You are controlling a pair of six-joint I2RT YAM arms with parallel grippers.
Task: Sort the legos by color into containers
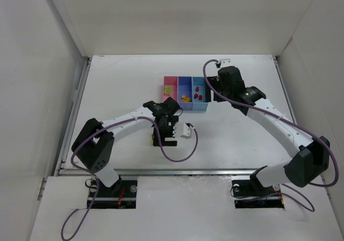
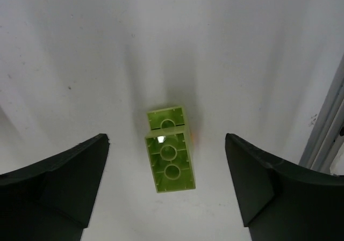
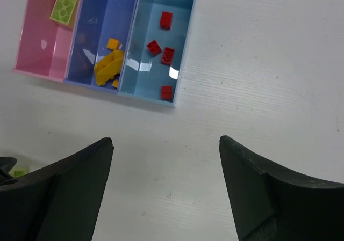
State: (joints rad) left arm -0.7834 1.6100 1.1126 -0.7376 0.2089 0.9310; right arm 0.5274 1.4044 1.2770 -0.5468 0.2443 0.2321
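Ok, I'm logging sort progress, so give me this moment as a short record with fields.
pink bin: one lime brick
medium blue bin: yellow-orange pieces
light blue bin: four red bricks
left claw: open, straddling a lime clump on the table, not gripping
right claw: open, empty, above bare table near the bins

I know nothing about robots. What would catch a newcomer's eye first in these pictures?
Probably the bright row of three joined bins mid-table: a lime brick in the pink bin, yellow-orange pieces in the medium blue bin, red bricks in the light blue bin. Next, the left gripper hangs open over a lime-green brick clump lying on the white table.
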